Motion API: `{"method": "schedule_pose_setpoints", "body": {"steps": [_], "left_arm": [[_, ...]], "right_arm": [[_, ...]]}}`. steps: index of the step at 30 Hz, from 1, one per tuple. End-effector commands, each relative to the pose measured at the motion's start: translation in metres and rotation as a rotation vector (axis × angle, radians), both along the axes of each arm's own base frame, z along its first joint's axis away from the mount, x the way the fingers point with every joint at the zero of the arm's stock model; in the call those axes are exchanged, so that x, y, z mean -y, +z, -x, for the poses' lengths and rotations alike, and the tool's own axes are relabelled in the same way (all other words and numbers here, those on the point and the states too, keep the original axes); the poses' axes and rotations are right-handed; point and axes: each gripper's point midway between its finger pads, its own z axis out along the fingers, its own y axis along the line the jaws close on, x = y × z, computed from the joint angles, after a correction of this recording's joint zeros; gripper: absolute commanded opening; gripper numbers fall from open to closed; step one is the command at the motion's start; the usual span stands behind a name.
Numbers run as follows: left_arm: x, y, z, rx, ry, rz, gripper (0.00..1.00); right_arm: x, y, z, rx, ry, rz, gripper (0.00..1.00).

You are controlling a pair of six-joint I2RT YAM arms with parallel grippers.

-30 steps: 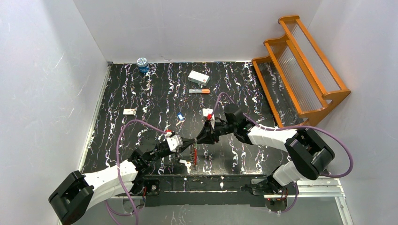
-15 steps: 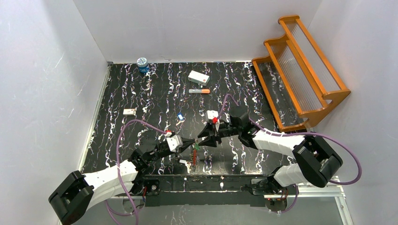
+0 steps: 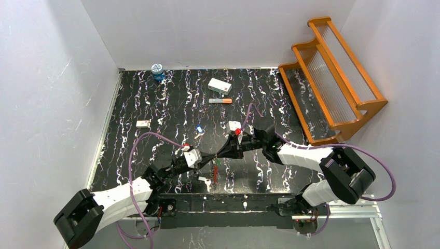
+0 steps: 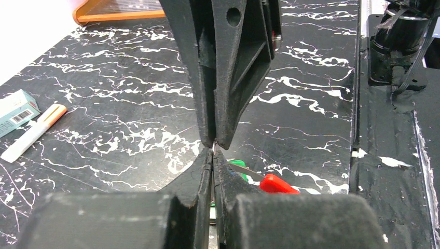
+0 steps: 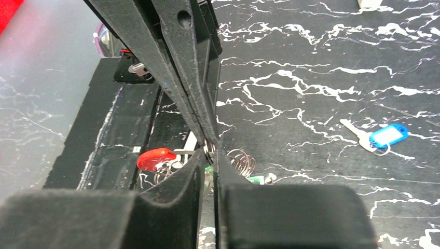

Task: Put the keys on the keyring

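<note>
The keyring [image 3: 214,170] hangs as thin wire coils [image 5: 239,161] between the two arms, near the table's front edge. A red-headed key [image 4: 277,184] and a small green piece [image 5: 255,180] dangle from it. My left gripper [image 4: 212,154] is shut on the ring's wire. My right gripper [image 5: 210,154] meets it tip to tip from the opposite side, with its jaws closing on the same wire. In the top view the left gripper [image 3: 210,157] and the right gripper [image 3: 222,154] touch above the ring. A blue-headed key [image 3: 199,128] lies loose on the table [image 5: 388,136].
An orange-tipped marker [image 3: 220,100] and a white box [image 3: 219,85] lie further back. A blue-lidded jar [image 3: 157,71] stands at the back left, and an orange wooden rack [image 3: 332,78] is at the right. A small white piece [image 3: 142,124] lies at the left.
The right gripper had its jaws partly open half a second ago and is now closing them on the ring, having risen slightly. The left gripper has kept its hold and place.
</note>
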Motion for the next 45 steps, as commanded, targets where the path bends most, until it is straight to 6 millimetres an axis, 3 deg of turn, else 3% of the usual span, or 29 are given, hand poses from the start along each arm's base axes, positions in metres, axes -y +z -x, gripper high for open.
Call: {"method": "schedule_pose_setpoints", "body": {"steps": [1, 3, 8, 14, 20, 34, 45], "left_arm": [[0.003, 0.015, 0.002, 0.039, -0.021, 0.044, 0.00], [0.004, 0.015, 0.003, 0.039, -0.022, 0.044, 0.00], [0.003, 0.015, 0.001, 0.040, -0.013, 0.041, 0.00], [0.002, 0.012, -0.004, 0.039, 0.009, 0.029, 0.22], [0.004, 0.009, -0.006, 0.048, 0.008, -0.002, 0.31], [0.019, -0.020, -0.004, -0.014, -0.095, -0.146, 0.32], [0.023, -0.041, -0.004, -0.059, -0.114, -0.202, 0.32]], "right_arm": [[-0.006, 0.017, 0.000, 0.038, 0.031, -0.060, 0.10], [-0.006, 0.014, -0.001, 0.034, 0.027, -0.051, 0.01], [-0.002, 0.007, -0.004, 0.048, 0.005, -0.006, 0.01], [0.007, -0.007, -0.011, 0.068, -0.050, 0.097, 0.01], [0.021, -0.025, -0.022, 0.056, -0.107, 0.275, 0.01], [0.024, -0.046, -0.020, 0.032, -0.095, 0.449, 0.01], [0.013, -0.043, -0.011, 0.011, -0.023, 0.430, 0.01]]}}
